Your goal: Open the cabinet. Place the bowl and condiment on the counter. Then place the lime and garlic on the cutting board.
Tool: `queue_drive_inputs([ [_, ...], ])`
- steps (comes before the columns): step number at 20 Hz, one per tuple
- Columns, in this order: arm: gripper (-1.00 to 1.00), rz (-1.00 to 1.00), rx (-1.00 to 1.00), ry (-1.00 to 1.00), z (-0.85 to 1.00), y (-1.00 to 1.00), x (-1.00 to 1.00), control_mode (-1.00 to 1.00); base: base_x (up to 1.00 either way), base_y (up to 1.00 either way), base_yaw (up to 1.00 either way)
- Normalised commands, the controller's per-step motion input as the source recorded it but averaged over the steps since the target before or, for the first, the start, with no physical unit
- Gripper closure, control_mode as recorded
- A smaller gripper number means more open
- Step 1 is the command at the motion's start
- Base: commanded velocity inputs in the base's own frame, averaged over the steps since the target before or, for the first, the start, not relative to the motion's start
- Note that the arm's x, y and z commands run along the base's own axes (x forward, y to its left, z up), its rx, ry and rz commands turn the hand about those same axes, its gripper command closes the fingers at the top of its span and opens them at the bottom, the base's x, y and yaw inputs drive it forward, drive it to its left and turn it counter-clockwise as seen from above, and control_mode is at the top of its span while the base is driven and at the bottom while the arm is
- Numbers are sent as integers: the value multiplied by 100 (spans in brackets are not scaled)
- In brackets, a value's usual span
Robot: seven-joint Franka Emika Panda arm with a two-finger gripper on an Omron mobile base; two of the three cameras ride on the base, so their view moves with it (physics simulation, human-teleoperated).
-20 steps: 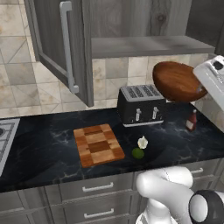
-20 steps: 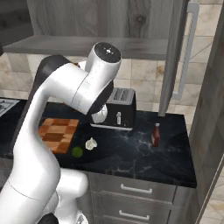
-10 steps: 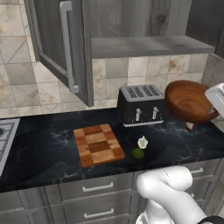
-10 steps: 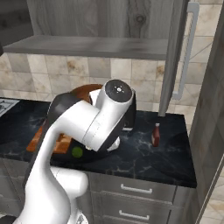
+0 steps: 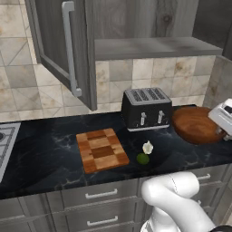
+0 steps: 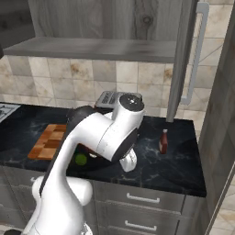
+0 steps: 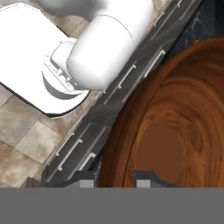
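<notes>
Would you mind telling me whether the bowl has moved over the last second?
Yes. The bowl has come down from above the toaster but is still well above the counter, gripped by the hand.

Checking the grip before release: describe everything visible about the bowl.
The bowl is wide, round, reddish-brown wood with swirling grain inside and nothing in it. It is held upright well above the counter, right of the toaster. The gripper is shut on its rim. Its base does not touch the counter.
</notes>
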Motion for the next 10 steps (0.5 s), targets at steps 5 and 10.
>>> queue_drive_inputs([
  [5, 100, 0, 10, 2, -53, -39, 8, -100, 0, 0, 0],
  [10, 100, 0, 8, 7, -25, -22, 37, -100, 0, 0, 0],
])
